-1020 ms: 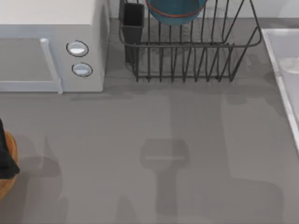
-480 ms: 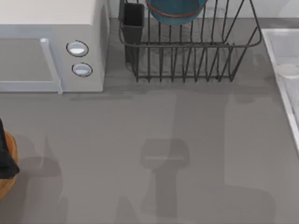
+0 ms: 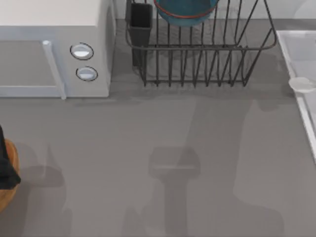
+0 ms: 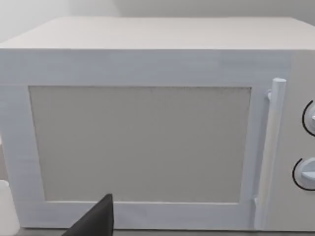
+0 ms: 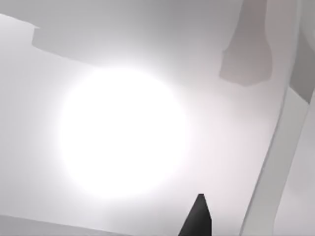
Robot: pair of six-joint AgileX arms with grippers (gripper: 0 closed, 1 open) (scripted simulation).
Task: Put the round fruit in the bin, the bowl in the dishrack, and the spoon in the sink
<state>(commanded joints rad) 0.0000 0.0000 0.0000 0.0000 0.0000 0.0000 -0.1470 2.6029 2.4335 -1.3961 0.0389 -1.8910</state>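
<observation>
Writing, brand marks and labels cannot be read anywhere on the table; the microwave (image 3: 54, 47) has two round knobs (image 3: 82, 51) and a bar handle (image 4: 271, 147) beside its plain grey door, and nothing printed is legible on it.

From above, the dishrack (image 3: 197, 49) stands at the far middle of the table, its black utensil cup (image 3: 140, 22) at the corner next to the microwave. The bowl (image 3: 185, 12) sits inside the rack among the upright bars, cut off by the top edge of the view. The sink (image 3: 301, 59) runs along the table's right edge, and the spoon (image 3: 301, 84) shows as a rounded white end lying across the sink's raised rim, partly over the basin. The bin (image 3: 7, 177) is at the left edge, only its curved orange-brown side in view, with a dark part of the left arm (image 3: 6, 168) over it. The round fruit cannot be made out.

Compared with a second ago, the white end of the spoon has shifted nearer along the sink's rim, from deeper within the basin to the rim itself, and the broad shadow on the table's right half has moved with it. Microwave, rack, bowl, bin and left arm are unchanged.

The left wrist view faces the microwave door, with one dark fingertip (image 4: 96, 221) at the frame's edge. The right wrist view shows a pale surface with a bright glare and one dark fingertip (image 5: 198, 219). Whether either claw is released or clenched, I cannot tell.
</observation>
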